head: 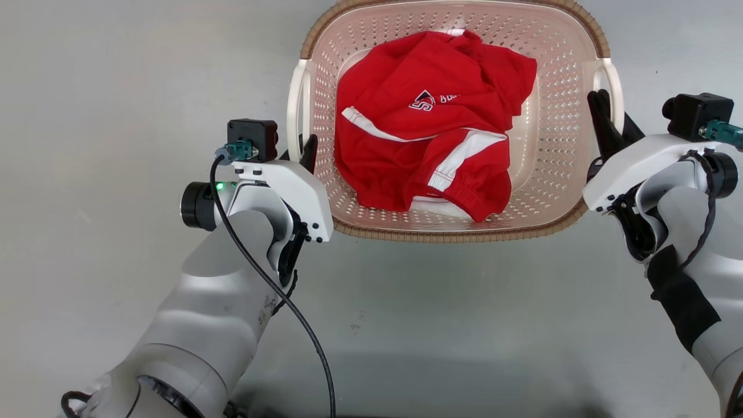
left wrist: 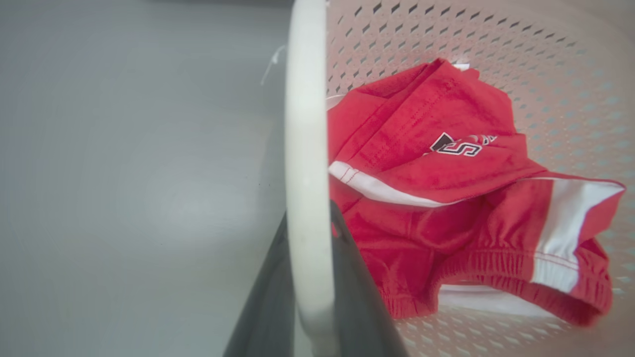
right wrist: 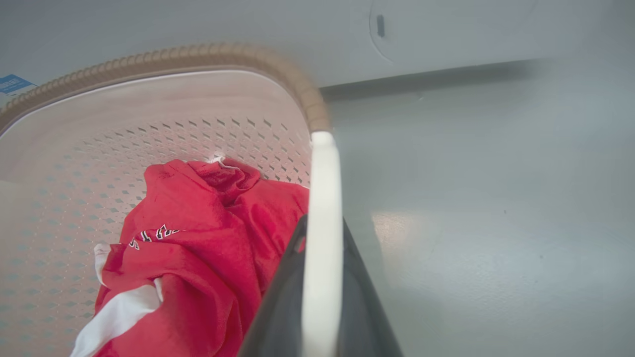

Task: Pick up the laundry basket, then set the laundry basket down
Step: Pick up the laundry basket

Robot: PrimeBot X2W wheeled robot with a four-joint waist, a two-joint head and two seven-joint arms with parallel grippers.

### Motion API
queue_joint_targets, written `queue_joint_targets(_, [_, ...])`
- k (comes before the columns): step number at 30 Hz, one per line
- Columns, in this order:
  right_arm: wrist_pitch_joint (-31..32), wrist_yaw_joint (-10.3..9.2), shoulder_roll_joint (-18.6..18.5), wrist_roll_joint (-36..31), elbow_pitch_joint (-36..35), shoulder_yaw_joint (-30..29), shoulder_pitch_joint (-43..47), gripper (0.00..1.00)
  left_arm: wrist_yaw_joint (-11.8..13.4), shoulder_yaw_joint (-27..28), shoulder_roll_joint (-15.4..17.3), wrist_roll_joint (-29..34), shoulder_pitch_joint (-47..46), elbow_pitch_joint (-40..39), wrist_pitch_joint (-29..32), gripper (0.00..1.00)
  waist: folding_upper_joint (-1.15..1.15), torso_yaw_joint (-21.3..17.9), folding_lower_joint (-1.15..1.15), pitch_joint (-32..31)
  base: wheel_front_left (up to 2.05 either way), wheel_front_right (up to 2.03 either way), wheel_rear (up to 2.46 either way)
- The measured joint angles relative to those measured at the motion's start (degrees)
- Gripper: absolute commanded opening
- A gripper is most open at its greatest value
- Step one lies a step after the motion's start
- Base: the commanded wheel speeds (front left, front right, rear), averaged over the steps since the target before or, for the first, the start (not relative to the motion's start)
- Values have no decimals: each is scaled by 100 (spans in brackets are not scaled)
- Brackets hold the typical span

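- Laundry basket is seen by the head camera at top centre, between the two arms, with a red garment bunched inside. The left gripper is tucked against the left handle and the right gripper against the right handle. Whether the basket is resting on the grey floor or already lifted a touch can't be told.
- Left wrist camera: the white handle bar is pinched between two narrowly set dark fingers, one outside the basket and one inside, next to the garment.
- Right wrist camera: same deal. The handle bar is clamped between narrowly set fingers, with the brown rim curving off behind.
- What could go wrong (just a guess): the handles look smooth and round, so they could be twisted or slid out of the fingers if one arm is raised faster than the other. The basket would then be tipped and the garment dumped.
- Both grips also look set towards the near end of the handles, so the far side might sag when weight is taken.
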Motion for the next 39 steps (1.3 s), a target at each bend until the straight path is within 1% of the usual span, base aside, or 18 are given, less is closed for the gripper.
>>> queue_joint_targets(8, [24,1,30,201,149,264,-63,0,0,-23,-4,-85,174,60,-1,0,0,-23,0,-332,0,0,0])
queue_joint_targets(18, [55,4,169,378,458,670,148,0,-1,-78,38,-187,649,89,174,0,0,-136,0,-964,0,0,0])
queue_joint_targets(24, [266,9,269,649,684,928,336,0,-1,-121,74,-198,983,87,327,0,0,-229,0,-1437,0,0,0])
queue_joint_targets(32, [467,26,387,979,789,1233,705,0,-3,-141,166,-299,1518,54,537,0,0,-360,0,-2042,0,0,0])
queue_joint_targets(39, [804,27,455,1236,842,1605,1071,0,-35,-186,245,-365,2021,22,932,0,0,-451,0,-2698,0,0,0])
